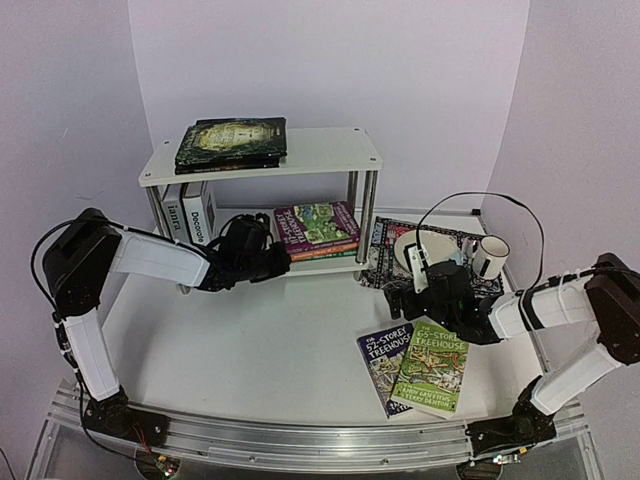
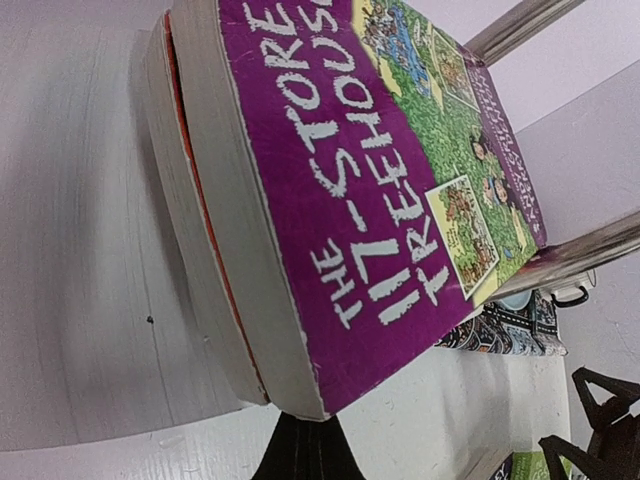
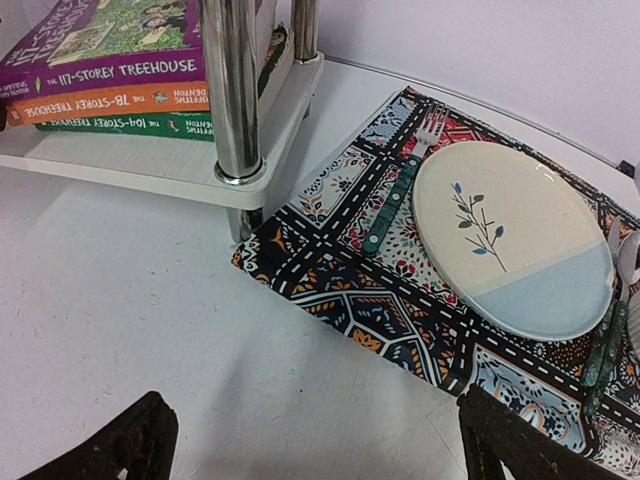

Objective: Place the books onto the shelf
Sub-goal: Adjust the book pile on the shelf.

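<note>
The white shelf [image 1: 262,158] stood at the back of the table [image 1: 250,350], and most of the books were on it. A stack of dark-covered books [image 1: 232,141] lay flat on the left of its top board. On the lower board, 2 white hardbacks [image 1: 187,217] stood upright at the left end and 3 Treehouse paperbacks [image 1: 317,230] lay stacked flat further right, the purple 117-Storey on top, the orange 78-Storey under it and the green 104-Storey at the bottom. The left gripper [image 2: 300,452] was closed, fingers together, low at the near left end of that paperback stack; whether its tips touched the stack could not be told from the wrist view. 2 books lay flat on the table in front of the right arm: the blue 52-Storey book [image 1: 380,355] and the green 65-Storey book [image 1: 432,367], which overlapped the blue one's right side. The right gripper [image 3: 315,450] hung with its jaws wide apart, gripping nothing, above bare table between those 2 books and the patterned mat [image 3: 340,280], whose corner lay just beside the shelf's chrome post [image 3: 232,90]. On the mat lay a plate [image 3: 510,235] with a fork [image 3: 400,185] just beside its left edge, and a mug [image 1: 490,255] stood at the mat's right end.
</note>
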`<state>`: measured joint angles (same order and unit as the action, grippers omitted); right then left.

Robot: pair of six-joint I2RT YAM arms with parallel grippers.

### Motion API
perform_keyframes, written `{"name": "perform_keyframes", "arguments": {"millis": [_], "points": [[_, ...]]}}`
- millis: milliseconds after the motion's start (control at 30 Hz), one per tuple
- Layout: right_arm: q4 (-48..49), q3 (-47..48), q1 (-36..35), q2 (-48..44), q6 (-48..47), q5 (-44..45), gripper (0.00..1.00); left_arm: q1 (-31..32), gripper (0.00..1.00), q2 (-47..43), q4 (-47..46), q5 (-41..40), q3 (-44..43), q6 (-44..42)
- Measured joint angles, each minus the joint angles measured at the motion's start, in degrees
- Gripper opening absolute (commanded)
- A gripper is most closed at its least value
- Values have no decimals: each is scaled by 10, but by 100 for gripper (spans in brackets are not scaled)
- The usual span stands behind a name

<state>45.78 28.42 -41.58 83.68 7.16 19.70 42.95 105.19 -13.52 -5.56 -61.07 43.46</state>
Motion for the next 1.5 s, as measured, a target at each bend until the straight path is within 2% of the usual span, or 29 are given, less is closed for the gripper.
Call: {"name": "perform_keyframes", "arguments": {"millis": [867, 1500], "points": [[-8, 6, 0, 12, -1, 0, 98, -7, 0, 10, 0, 69, -14, 0], [-10, 12, 0, 14, -3, 0, 98, -18, 0, 10, 0, 41, -10, -11]]}}
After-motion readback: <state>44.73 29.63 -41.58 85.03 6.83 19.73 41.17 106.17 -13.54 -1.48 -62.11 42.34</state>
